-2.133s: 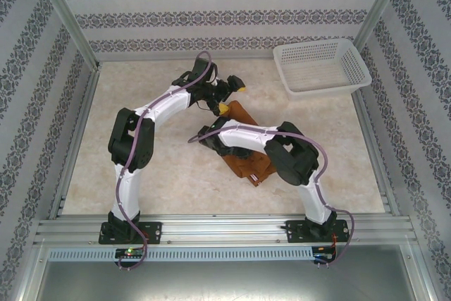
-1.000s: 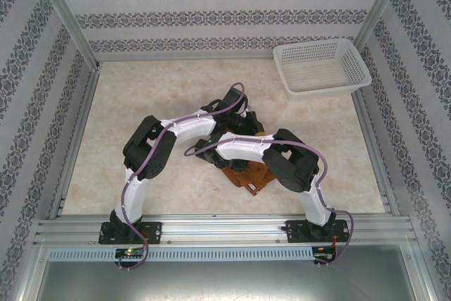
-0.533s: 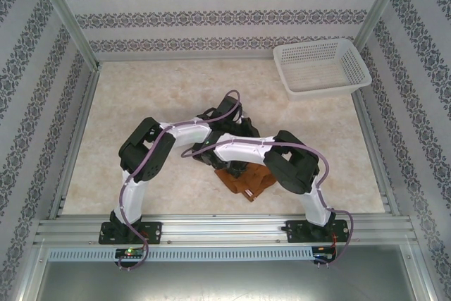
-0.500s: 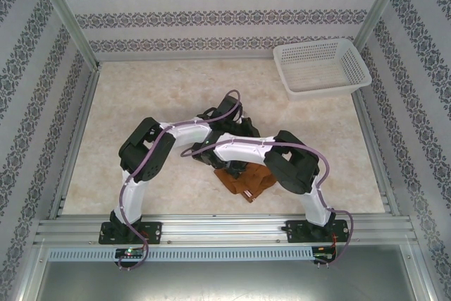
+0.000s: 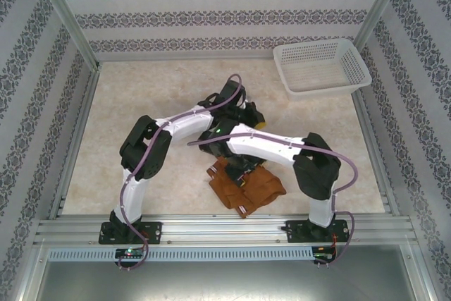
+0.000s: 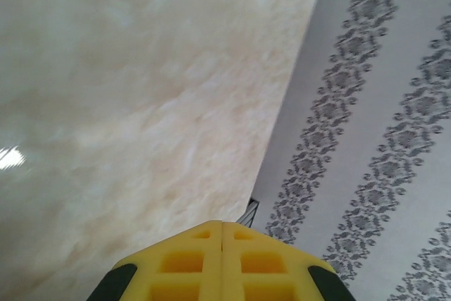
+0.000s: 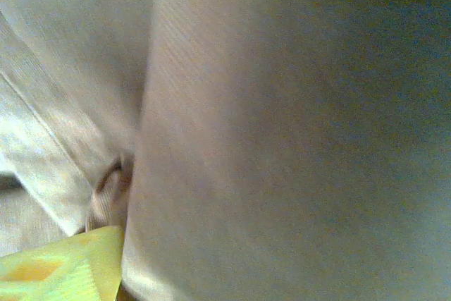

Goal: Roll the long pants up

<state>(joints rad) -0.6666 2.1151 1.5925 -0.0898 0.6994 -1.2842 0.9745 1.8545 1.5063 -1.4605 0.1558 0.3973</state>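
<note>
A: Where are the long pants (image 5: 257, 189) sitting?
B: They're lying bunched in a compact brown bundle on the surface (image 5: 148, 96), near the front edge. The right arm is reaching over it, with the right fingers (image 7: 56, 269) partly open and hovering above the cloth. Only 1 is showing, so I can't tell their width.
A: Left?
B: The left fingers (image 6: 190, 262) are pressing together on nothing, hovering beyond the bundle.
A: Axis?
B: It's running roughly left-right, slightly skewed. I'm not making out the waist end.
</note>
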